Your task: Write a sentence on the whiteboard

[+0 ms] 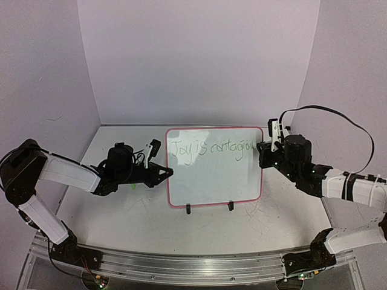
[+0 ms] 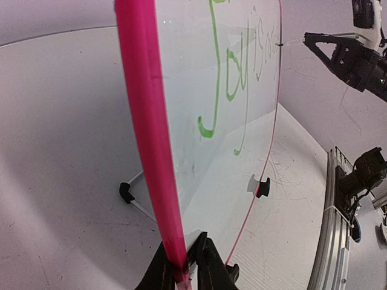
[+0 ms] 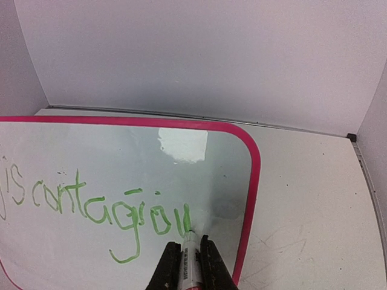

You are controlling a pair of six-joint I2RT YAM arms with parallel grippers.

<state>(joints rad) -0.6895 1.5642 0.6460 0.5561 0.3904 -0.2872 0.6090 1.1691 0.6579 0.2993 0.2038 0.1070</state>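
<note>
The whiteboard stands upright on the table's middle, with a pink rim and black feet. Green writing runs along its top and reads "Joy is contagiou". My left gripper is shut on the board's left rim; in the left wrist view its fingers pinch that edge low down. My right gripper is shut on a green marker. The marker's tip touches the board at the end of the last letter, near the right rim.
The board's two black feet rest on the scratched white tabletop. White walls close in the back and both sides. An aluminium rail runs along the near edge. A black cable loops above the right arm.
</note>
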